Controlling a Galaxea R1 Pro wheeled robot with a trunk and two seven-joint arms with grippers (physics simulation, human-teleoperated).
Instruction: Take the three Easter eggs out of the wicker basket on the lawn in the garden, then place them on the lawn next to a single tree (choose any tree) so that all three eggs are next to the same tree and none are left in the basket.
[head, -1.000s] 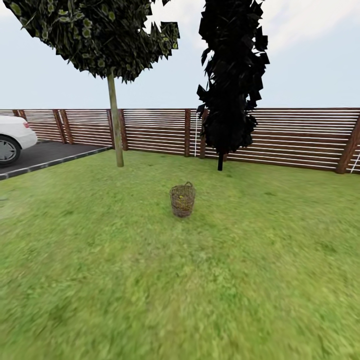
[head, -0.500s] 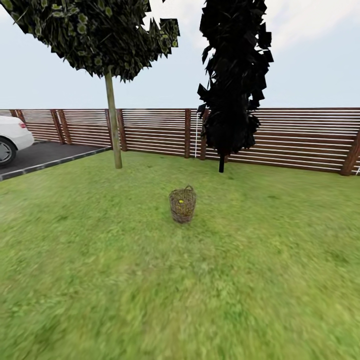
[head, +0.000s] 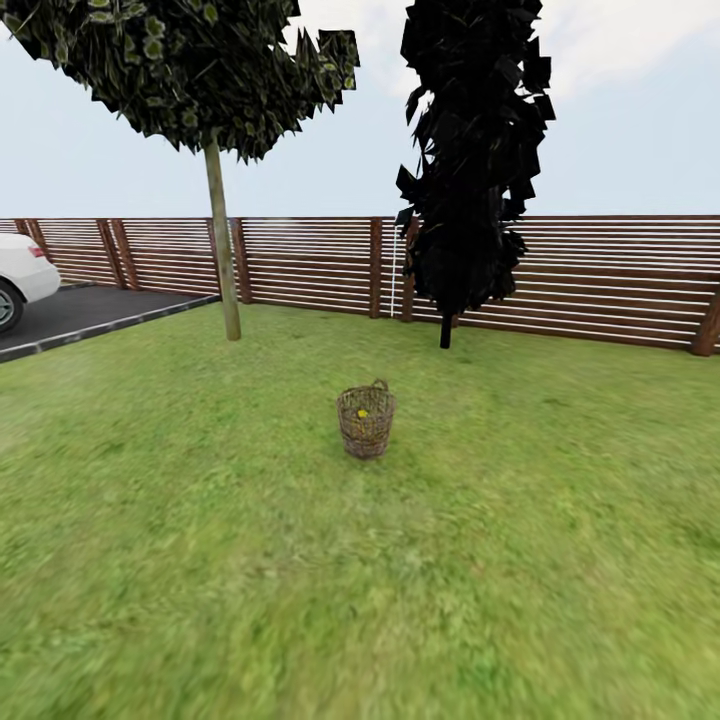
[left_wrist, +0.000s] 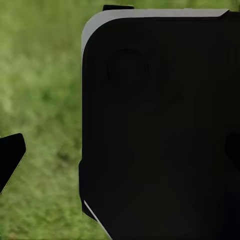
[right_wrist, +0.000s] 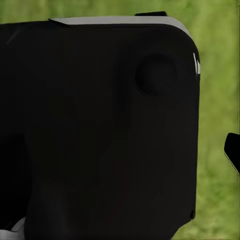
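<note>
No egg had yet been taken from the wicker basket (head: 366, 420) standing on the lawn (head: 360, 580) short of the tree (head: 221, 240) (yellow showed inside), and the grippers' state could not be told.

The round brown wicker basket (head: 366, 420) shows just one tiny yellow speck inside. The white car (head: 20, 282) is cut off. Both wrist views are blocked by black robot parts.

One wicker basket (head: 366, 421), two trees (head: 222, 250) (head: 470, 170), one white car (head: 18, 280), one fence (head: 600, 275).
</note>
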